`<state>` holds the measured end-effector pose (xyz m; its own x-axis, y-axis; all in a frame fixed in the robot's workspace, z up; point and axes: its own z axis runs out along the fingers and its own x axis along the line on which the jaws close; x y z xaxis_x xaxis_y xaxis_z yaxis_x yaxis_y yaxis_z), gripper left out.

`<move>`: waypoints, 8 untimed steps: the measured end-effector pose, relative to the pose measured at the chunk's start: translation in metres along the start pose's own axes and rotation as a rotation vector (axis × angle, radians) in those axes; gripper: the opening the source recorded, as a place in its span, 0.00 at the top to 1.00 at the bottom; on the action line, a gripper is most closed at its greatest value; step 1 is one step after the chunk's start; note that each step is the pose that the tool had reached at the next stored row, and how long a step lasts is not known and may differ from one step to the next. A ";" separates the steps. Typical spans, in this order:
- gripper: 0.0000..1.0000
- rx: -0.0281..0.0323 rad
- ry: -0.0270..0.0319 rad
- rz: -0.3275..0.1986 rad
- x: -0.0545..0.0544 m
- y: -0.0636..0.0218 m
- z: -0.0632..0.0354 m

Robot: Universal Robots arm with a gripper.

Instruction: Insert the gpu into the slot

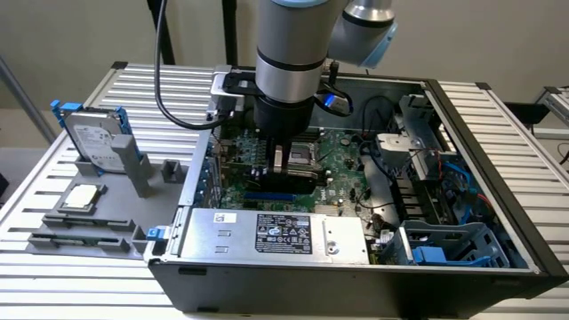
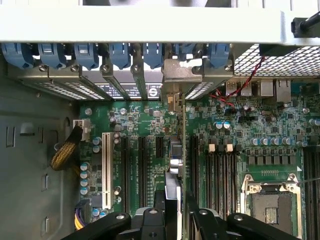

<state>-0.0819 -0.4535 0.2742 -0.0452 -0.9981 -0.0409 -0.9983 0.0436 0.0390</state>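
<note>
Gripper (image 2: 175, 214) clamps gpu (image 2: 176, 157) edge-on, just above mobo (image 2: 150, 117) slot (image 2: 193, 160), bracket twd rear wall: prob. lined up for straight seating.

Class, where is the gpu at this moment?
In the exterior view, the gpu stands on edge inside the open computer case, directly under the tool, over the green motherboard, with the silver power supply just toward the camera.

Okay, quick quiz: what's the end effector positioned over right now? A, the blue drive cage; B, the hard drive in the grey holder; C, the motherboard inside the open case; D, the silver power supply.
C: the end effector hangs above the green motherboard, gripping the gpu between its fingers.
</note>
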 end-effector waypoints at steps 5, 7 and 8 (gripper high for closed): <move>0.74 0.0002 -0.0003 -0.001 0.000 0.0000 0.0010; 0.74 0.0000 -0.0001 -0.001 -0.001 0.0000 0.0014; 0.74 0.0000 0.0000 -0.002 -0.001 0.0000 0.0016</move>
<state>-0.0820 -0.4525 0.2726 -0.0435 -0.9982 -0.0410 -0.9984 0.0419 0.0390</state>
